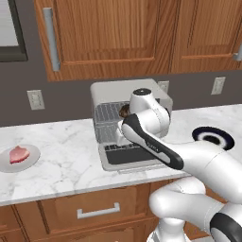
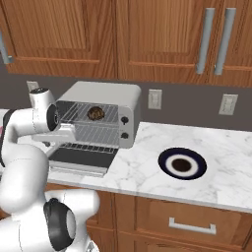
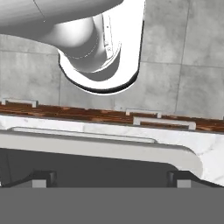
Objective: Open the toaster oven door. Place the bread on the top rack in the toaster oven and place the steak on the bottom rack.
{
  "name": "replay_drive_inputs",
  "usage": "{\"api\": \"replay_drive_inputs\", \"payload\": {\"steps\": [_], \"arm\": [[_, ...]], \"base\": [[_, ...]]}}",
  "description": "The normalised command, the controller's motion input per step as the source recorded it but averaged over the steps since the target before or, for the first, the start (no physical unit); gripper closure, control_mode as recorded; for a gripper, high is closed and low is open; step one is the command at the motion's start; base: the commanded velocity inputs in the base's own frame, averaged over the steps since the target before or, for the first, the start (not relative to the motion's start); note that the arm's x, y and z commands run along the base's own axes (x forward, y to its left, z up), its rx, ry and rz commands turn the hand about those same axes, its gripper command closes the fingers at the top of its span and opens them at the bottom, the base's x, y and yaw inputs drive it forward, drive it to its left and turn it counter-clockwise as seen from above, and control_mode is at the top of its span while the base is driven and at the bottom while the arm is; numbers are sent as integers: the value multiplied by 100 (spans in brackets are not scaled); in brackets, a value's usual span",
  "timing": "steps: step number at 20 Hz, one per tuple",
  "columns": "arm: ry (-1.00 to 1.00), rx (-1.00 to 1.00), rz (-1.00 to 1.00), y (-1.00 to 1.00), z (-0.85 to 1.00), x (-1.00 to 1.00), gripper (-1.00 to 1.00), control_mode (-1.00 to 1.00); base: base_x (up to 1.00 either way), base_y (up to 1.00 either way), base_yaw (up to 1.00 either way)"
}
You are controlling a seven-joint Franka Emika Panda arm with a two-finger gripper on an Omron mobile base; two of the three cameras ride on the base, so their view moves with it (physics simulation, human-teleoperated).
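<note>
The silver toaster oven [image 2: 106, 96] stands on the counter with its door [image 2: 78, 158] folded down flat. A dark-brown bread [image 2: 95, 113] lies on the top rack [image 2: 110, 118], and the bottom rack [image 2: 98, 134] below it is bare. The pink-red steak [image 1: 19, 154] rests on a pale plate [image 1: 32, 159] at the counter's left. My gripper [image 2: 66, 134] hovers at the left of the oven's mouth, above the door. In the hand view the gripper [image 3: 111, 179] is open, its tips wide apart over the door's dark glass [image 3: 87, 164] with nothing between them.
A dark-ringed empty plate [image 2: 182, 164] sits on the marble counter [image 2: 216, 147] right of the oven. Wooden cabinets [image 2: 147, 39] hang above it. Wall outlets [image 2: 155, 99] flank the oven. My own arm [image 1: 151, 142] crosses in front of the oven.
</note>
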Motion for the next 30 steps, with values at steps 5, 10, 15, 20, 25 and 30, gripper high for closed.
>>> {"api": "replay_drive_inputs", "payload": {"steps": [5,10,15,20,25,30], "arm": [[0,0,0,0,0,0,-100,100],[0,0,0,0,0,0,-100,100],[0,0,0,0,0,0,-100,100],[0,0,0,0,0,0,-100,100],[0,0,0,0,0,0,-100,100],[0,0,0,0,0,0,-100,100]], "base": [[0,90,0],[9,66,-3],[35,40,-4],[48,24,-4],[32,40,-3],[20,27,-2]]}}
